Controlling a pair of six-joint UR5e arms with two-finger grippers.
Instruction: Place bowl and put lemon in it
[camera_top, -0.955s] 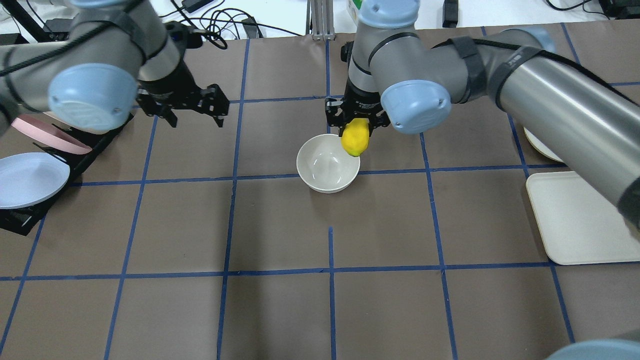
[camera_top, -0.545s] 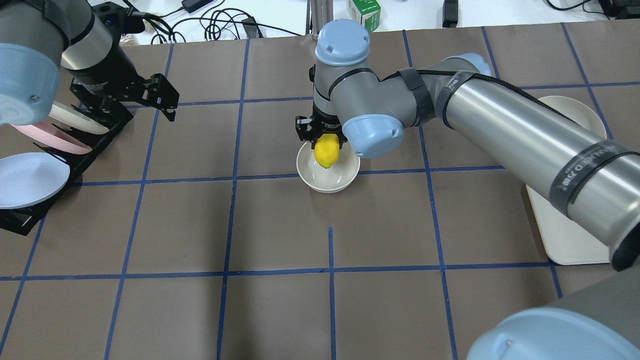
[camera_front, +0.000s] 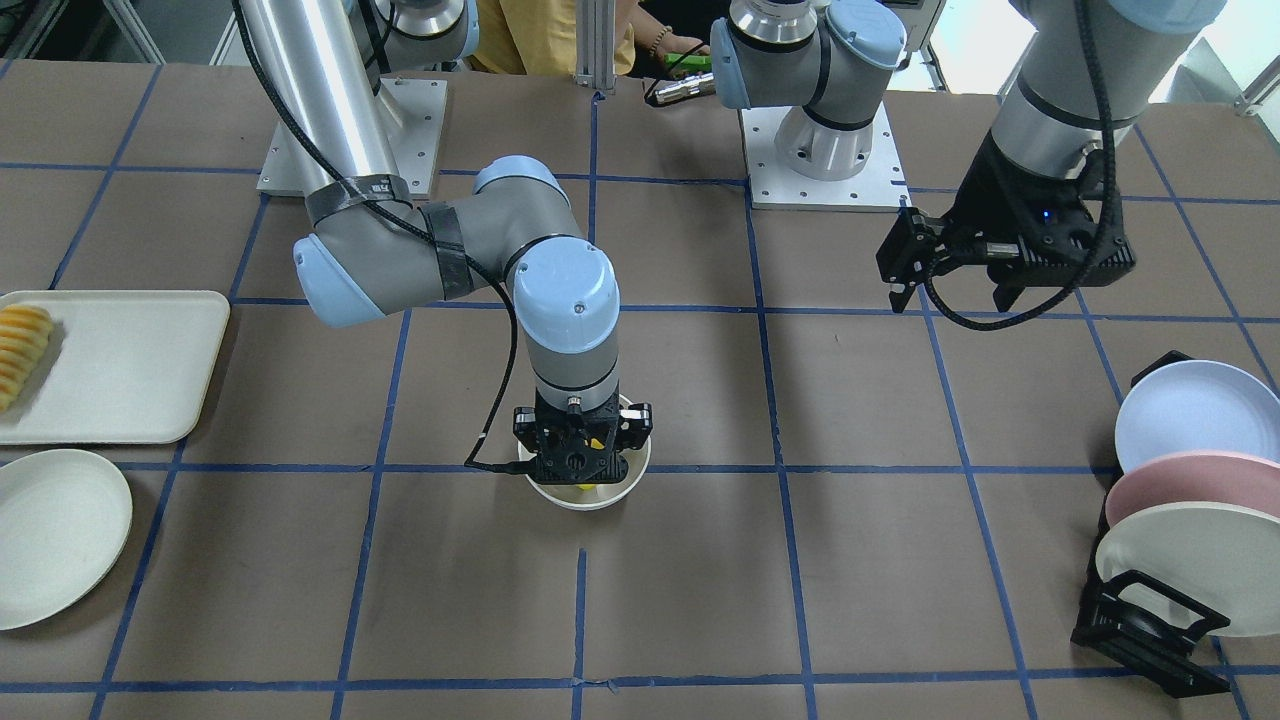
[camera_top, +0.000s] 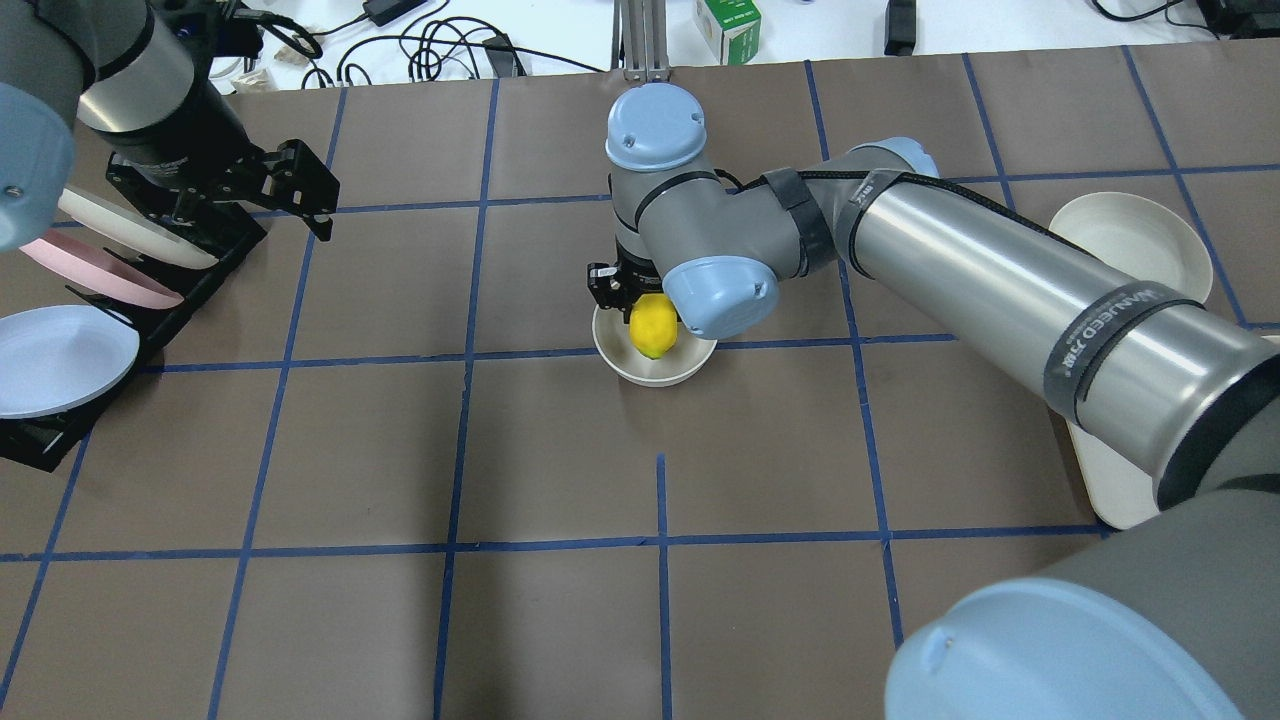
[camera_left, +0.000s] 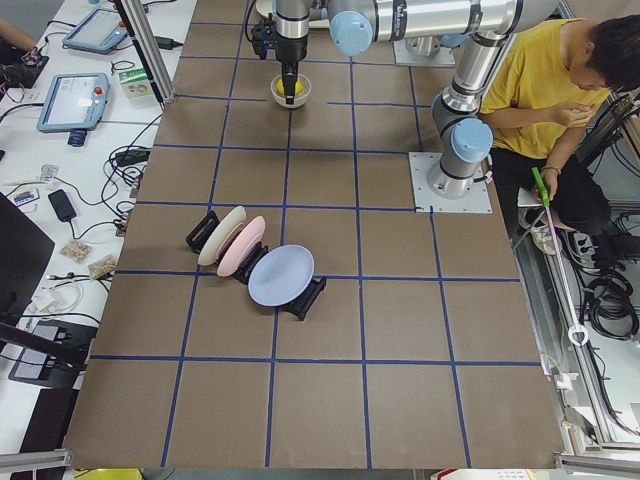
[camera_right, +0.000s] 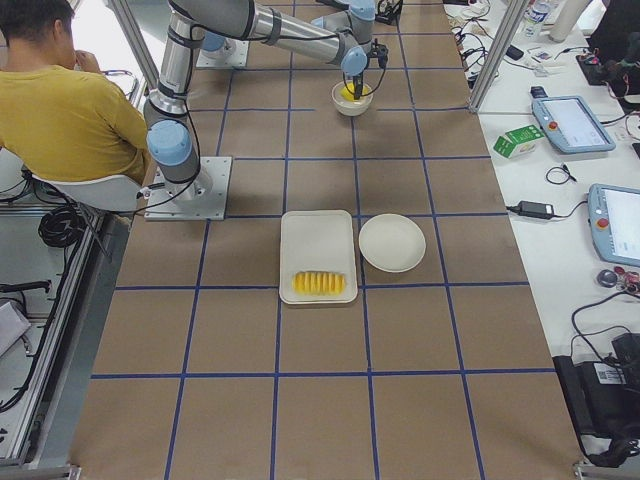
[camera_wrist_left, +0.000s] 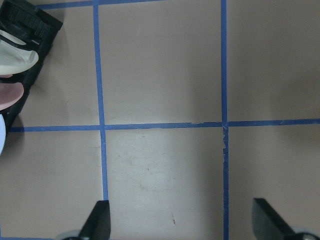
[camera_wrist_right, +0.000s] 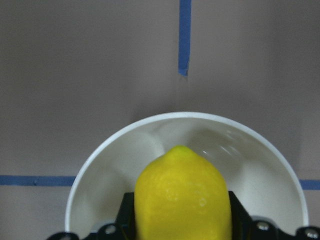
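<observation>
The right end effector (camera_front: 583, 462) grips the yellow lemon (camera_top: 653, 325) within the rim of the off-white bowl (camera_top: 652, 373) on the table (camera_top: 560, 450), while the left end effector (camera_front: 948, 292) hangs spread and empty, well apart from that bowl.

The bowl (camera_wrist_right: 117, 157) is glossy off-white and smooth, with highlights on its inner wall; the lemon (camera_wrist_right: 182, 195) has a smooth, faintly dimpled skin; the table cover (camera_top: 560, 450) is matt brown paper lined with blue tape (camera_top: 660, 500); the right arm's tube (camera_top: 980, 280) is brushed metal, its joint cap (camera_top: 655, 125) matt pale-blue plastic.
</observation>
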